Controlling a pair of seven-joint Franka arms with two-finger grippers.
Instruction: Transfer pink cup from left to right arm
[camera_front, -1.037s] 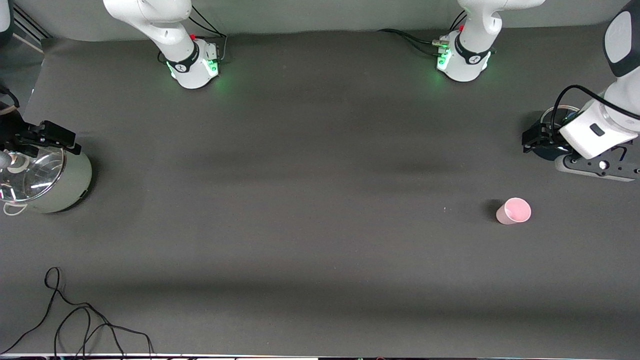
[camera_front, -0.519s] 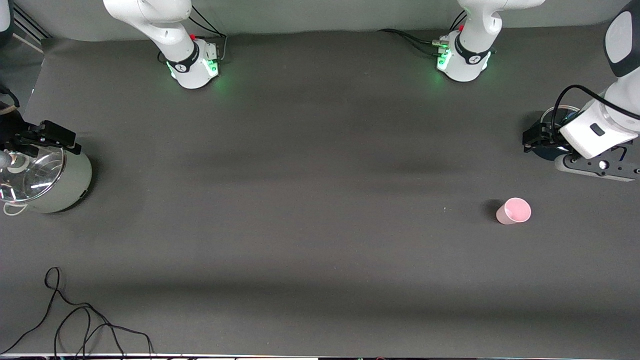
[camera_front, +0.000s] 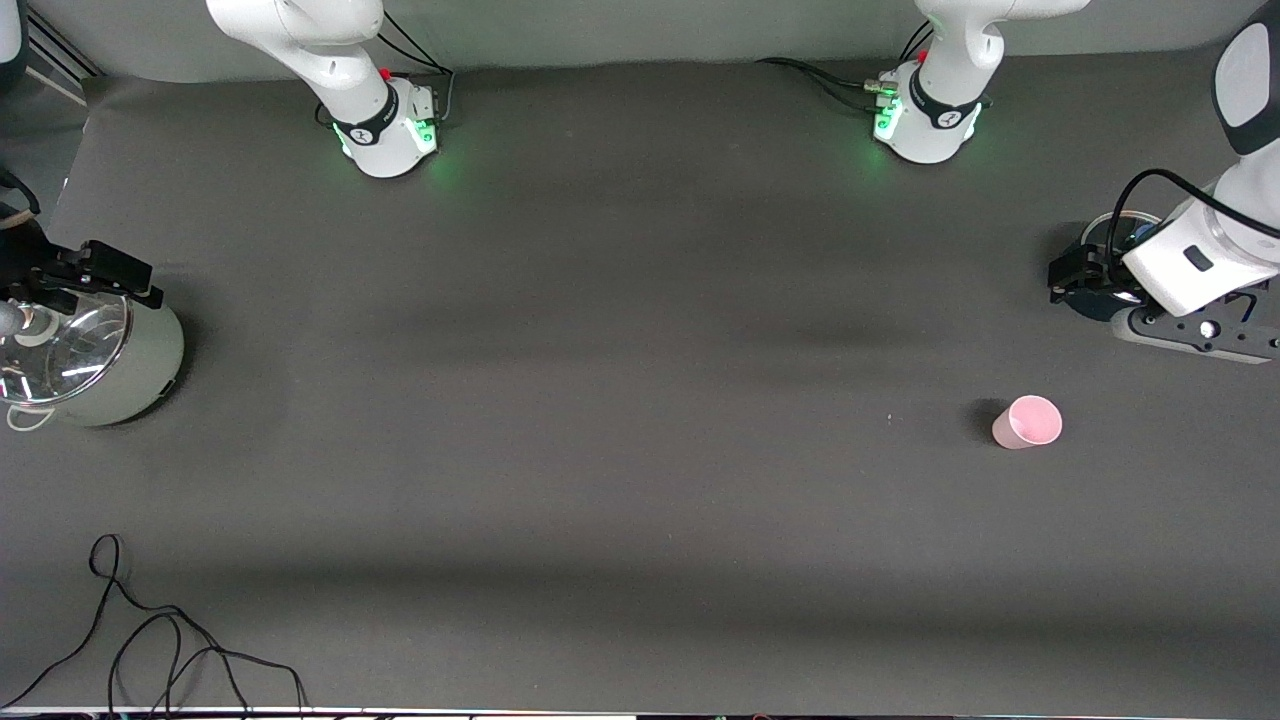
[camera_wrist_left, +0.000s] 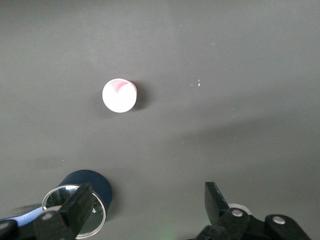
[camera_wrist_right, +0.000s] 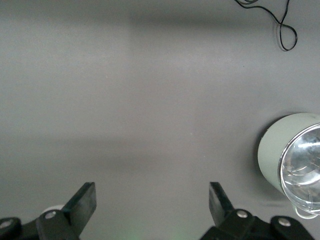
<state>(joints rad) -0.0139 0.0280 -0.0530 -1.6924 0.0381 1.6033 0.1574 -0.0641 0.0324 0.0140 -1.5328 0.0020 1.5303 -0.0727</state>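
The pink cup (camera_front: 1027, 422) stands upright and alone on the dark table (camera_front: 640, 400), at about four o'clock from the table's middle in the front view, toward the left arm's end.

Going left to right across the front view: a black cable (camera_front: 150, 640) lies curled at eight o'clock near the table's edge. At nine o'clock sits a pale green pot (camera_front: 95, 365) with a glass lid (camera_front: 55, 350); the right gripper (camera_front: 85, 275) hangs over its rim, fingers (camera_wrist_right: 82, 202) spread wide and holding nothing. The cup comes next, farther along. At three o'clock the left gripper (camera_front: 1075, 280) hovers over a dark blue pot (camera_wrist_left: 82, 200) with a glass lid, its fingers (camera_wrist_left: 80, 207) wide apart and empty. The cup is nearer to the front camera than that pot, well apart from both grippers.
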